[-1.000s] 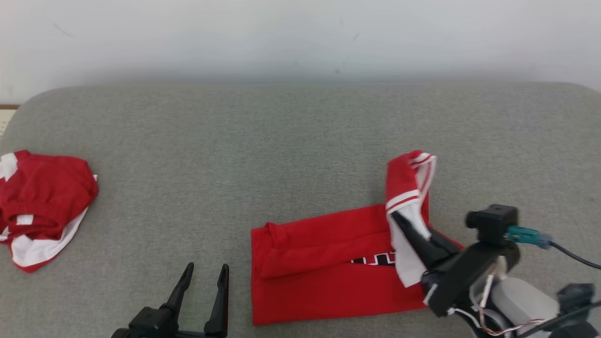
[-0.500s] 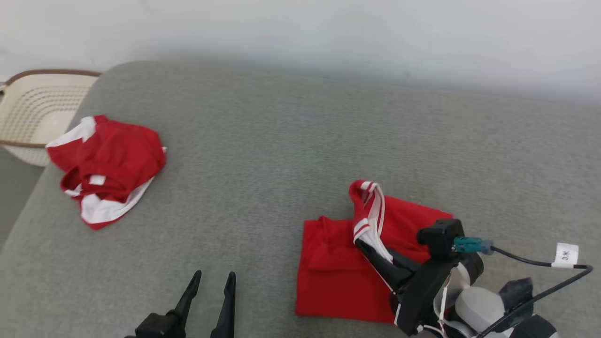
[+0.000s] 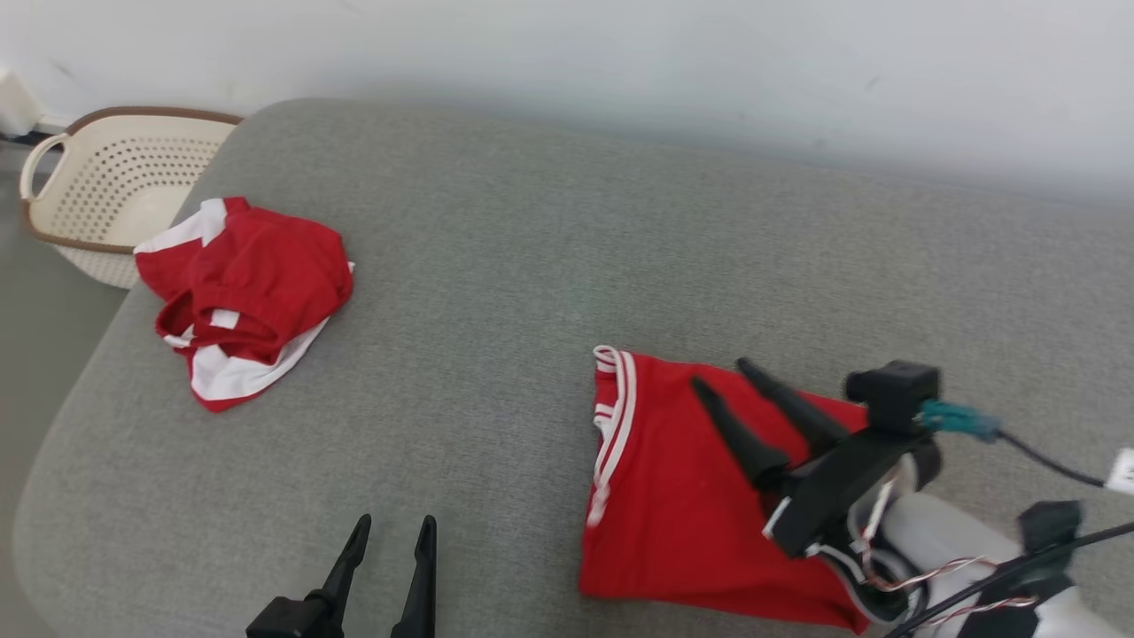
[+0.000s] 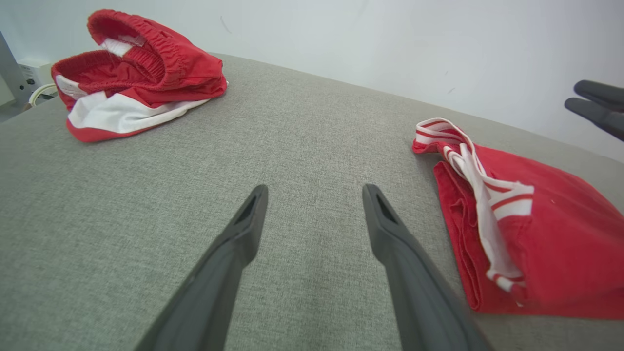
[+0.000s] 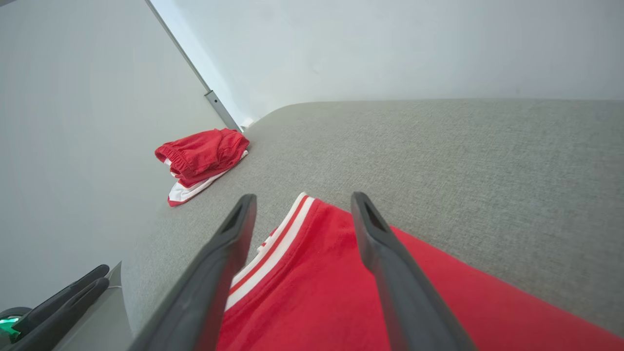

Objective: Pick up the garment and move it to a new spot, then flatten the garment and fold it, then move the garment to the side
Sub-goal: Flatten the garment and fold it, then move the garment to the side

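Note:
A red garment (image 3: pixel 673 487) with white-striped trim lies folded on the grey cushioned surface (image 3: pixel 549 266), right of centre in the head view. It also lies at the right of the left wrist view as the folded garment (image 4: pixel 536 243) and under the fingers in the right wrist view as the garment (image 5: pixel 317 302). My right gripper (image 3: pixel 722 372) hovers open over it, holding nothing; its fingers (image 5: pixel 380 243) spread above the plain red part, right of the striped edge. My left gripper (image 3: pixel 394 525) stands open over bare cushion at the lower left, well clear of the garment, as the left gripper (image 4: pixel 312 192).
A second red-and-white garment (image 3: pixel 244 297) lies crumpled at the cushion's far left edge. A cream perforated basket (image 3: pixel 106 190) with a brown rim stands on the floor beyond that edge. A pale wall runs behind the cushion.
The right gripper let go of the striped end it held up, and that end now lies flat across the garment. The head camera has swung left, bringing the basket into view.

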Controlling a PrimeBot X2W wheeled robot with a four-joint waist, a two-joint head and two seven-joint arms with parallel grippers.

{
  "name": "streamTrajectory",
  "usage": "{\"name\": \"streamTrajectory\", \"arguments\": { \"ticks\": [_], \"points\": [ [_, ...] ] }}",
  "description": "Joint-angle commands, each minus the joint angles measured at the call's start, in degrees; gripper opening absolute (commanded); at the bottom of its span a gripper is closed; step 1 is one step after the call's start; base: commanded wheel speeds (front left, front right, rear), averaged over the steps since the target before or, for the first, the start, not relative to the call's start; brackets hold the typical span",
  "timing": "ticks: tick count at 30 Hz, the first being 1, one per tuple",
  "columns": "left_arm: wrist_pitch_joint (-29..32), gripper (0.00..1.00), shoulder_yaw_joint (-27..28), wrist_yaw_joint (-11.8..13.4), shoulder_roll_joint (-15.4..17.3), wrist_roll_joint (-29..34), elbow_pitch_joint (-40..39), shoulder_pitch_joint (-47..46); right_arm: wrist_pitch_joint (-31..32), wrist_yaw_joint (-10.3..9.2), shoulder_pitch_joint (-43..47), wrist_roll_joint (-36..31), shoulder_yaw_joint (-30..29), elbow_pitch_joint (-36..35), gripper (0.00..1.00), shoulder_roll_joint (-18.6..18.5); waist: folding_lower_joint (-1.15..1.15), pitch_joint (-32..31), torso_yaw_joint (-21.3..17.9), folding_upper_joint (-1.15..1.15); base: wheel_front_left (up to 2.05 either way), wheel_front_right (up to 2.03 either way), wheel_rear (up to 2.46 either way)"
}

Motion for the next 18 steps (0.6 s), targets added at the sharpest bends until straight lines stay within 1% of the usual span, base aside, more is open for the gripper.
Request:
{"name": "streamTrajectory", "arguments": {
  "ticks": [1, 5, 8, 11, 18],
  "points": [
    [-0.05, 1.0, 0.11, 0.23, 0.04, 0.32, -0.16, 0.37, -0.62, 0.0, 0.52, 0.67, -1.0, -0.26, 1.0, -0.98, 0.0, -0.02, -1.35, 0.0, 0.0, 0.0, 0.0],
    [-0.06, 1.0, 0.21, 0.26, 0.04, 0.5, -0.52, -0.42, -1.48, 0.0, 2.62, 0.83, -5.4, 1.52, 1.0, -3.6, 0.0, 0.05, -3.4, 0.0, 0.0, 0.0, 0.0],
    [-0.05, 1.0, 0.11, 0.38, 0.04, 0.56, -0.75, -0.96, -1.68, 0.0, 5.34, 1.45, -10.1, 4.71, 1.0, -3.92, 0.0, 0.1, -4.52, 0.0, 0.0, 0.0, 0.0],
    [-0.05, 1.0, -0.03, 0.26, 0.04, 0.88, -0.83, -1.38, -1.71, 0.0, 8.68, 1.06, -13.24, 7.05, 1.0, -3.02, 0.0, 0.28, -5.05, 0.0, 0.0, 0.0, 0.0],
    [-0.06, 1.0, -0.63, 0.11, 0.04, 1.51, -1.21, -2.06, -1.73, 0.0, 12.83, 2.12, -13.98, 9.07, 1.0, -0.29, 0.0, 0.98, -4.08, 0.0, 0.0, 0.0, 0.0]
  ]
}}
